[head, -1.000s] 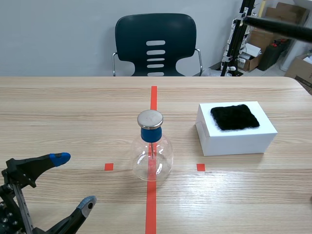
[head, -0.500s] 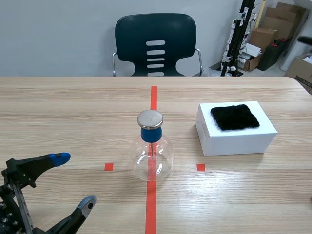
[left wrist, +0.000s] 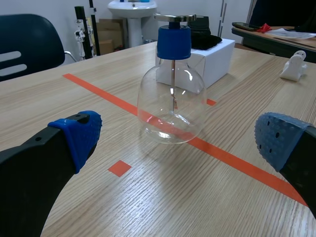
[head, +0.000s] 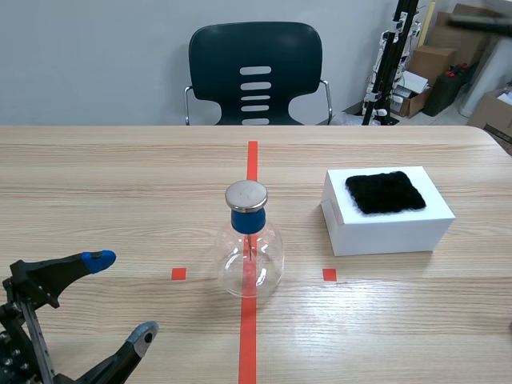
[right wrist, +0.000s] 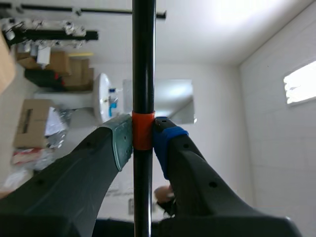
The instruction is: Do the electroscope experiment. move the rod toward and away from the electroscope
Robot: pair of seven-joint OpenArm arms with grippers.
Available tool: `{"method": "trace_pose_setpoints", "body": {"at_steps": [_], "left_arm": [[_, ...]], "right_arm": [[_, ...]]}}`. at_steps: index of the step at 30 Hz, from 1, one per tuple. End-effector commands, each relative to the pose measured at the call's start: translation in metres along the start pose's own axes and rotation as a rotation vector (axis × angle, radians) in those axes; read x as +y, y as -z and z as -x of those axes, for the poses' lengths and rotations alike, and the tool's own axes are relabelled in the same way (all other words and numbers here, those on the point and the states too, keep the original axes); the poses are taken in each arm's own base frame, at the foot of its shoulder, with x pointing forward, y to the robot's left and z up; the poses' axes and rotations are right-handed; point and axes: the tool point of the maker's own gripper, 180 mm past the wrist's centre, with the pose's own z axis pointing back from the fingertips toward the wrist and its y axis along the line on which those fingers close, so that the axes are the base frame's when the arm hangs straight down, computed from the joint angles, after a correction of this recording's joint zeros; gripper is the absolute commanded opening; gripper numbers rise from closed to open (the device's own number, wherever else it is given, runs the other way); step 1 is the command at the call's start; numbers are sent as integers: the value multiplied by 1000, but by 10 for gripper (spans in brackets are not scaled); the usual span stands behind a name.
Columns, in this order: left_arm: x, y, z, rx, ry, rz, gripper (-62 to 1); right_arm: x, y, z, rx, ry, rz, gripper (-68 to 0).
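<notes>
The electroscope [head: 250, 256] is a clear glass flask with a blue stopper and a metal disc on top, standing on the red tape line at mid table. It also shows in the left wrist view as the electroscope [left wrist: 172, 98], just ahead of my open left gripper [left wrist: 177, 134]. In the scene view the left gripper [head: 120, 298] rests low at the near left, holding nothing. My right gripper [right wrist: 143, 141] is shut on the black rod [right wrist: 143, 59] at its orange band, raised high facing the room. Only a blurred dark streak of the rod [head: 484, 22] shows at the far right.
A white box [head: 384, 228] topped with a black fur cloth [head: 385, 192] sits right of the flask. A dark chair [head: 255, 72] stands behind the table's far edge. Cardboard boxes and a stand fill the back right corner.
The rod has swung up and to the right, away from the electroscope, almost leaving the scene view. The left arm and the flask have not moved.
</notes>
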Motion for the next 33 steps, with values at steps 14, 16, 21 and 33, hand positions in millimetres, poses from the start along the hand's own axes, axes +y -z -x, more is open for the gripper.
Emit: {"method": "trace_pose_setpoints", "body": {"at_steps": [14,16,21,33], "left_arm": [[3,4,-9,-36,8,0,14],[3,4,-9,-36,8,0,14],[3,4,-9,-36,8,1,14],[3,4,-9,-36,8,0,14]], "right_arm": [[-1,63,-86,-233,-175,-6,-674],[4,66,-94,-256,-198,-19,-674],[14,69,-114,-312,-249,-41,-674],[52,64,-132,-415,-326,-131,-674]]}}
